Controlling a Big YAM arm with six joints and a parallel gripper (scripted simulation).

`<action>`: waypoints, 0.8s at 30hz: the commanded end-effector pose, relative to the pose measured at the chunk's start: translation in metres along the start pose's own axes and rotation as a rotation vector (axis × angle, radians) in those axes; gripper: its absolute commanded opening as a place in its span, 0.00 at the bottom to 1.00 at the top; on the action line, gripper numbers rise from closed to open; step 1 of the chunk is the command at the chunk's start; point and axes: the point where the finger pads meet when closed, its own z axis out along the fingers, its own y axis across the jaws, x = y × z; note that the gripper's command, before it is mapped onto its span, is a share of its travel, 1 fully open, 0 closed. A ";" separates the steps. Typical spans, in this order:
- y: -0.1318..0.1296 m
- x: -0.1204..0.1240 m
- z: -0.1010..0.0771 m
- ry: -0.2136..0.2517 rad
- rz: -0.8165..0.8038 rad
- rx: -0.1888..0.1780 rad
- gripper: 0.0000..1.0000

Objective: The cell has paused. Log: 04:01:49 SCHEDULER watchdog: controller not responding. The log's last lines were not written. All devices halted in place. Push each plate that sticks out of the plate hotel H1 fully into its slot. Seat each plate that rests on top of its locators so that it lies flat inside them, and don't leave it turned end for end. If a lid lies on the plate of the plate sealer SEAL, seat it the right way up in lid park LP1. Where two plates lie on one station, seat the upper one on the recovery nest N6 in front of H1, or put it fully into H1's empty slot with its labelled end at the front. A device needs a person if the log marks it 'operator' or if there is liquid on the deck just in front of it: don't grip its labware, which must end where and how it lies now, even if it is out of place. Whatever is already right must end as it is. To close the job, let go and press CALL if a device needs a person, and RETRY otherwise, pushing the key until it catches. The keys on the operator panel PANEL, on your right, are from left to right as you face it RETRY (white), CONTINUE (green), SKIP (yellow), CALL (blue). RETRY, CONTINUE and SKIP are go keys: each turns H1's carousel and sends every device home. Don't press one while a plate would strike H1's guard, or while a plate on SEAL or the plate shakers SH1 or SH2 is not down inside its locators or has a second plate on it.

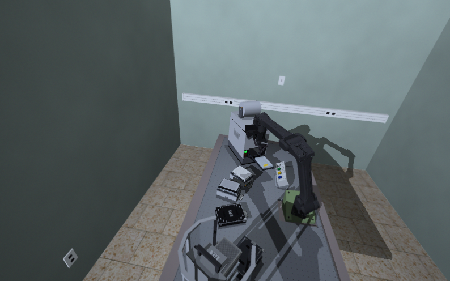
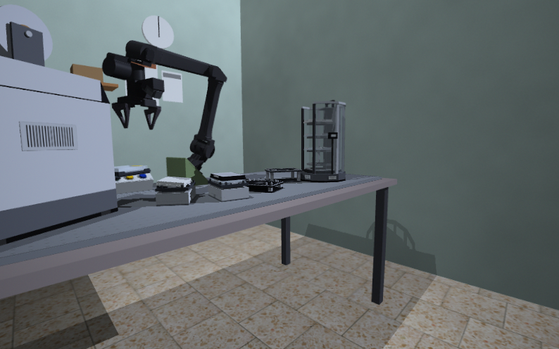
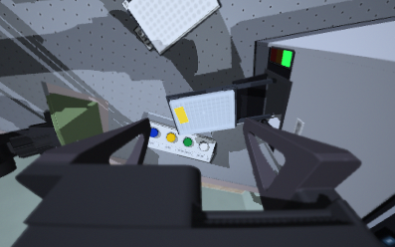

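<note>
On the left of the exterior view stands the big grey sealer machine point(image 2: 34, 143). Just right of it the tool point(image 2: 137, 116) hangs high above the surface point(image 2: 229, 203) with its fingers spread wide, holding nothing. Below it, in the wrist view, a white plate point(image 3: 204, 112) with a yellow label sits on the machine's tray, beside the button panel point(image 3: 182, 141). Farther right stands the glass plate tower point(image 2: 323, 141).

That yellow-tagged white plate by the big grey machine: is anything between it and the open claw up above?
Nothing. In the wrist view the plate shows unobstructed between the open end effector fingers; the exterior view shows only air beneath the end effector.
</note>
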 end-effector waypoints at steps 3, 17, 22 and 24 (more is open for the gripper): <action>-0.001 -0.042 -0.024 0.016 0.197 0.060 1.00; 0.013 -0.081 -0.022 0.002 0.594 0.060 1.00; 0.015 -0.094 -0.012 0.007 0.768 0.044 1.00; 0.015 -0.093 -0.012 0.008 0.834 0.047 1.00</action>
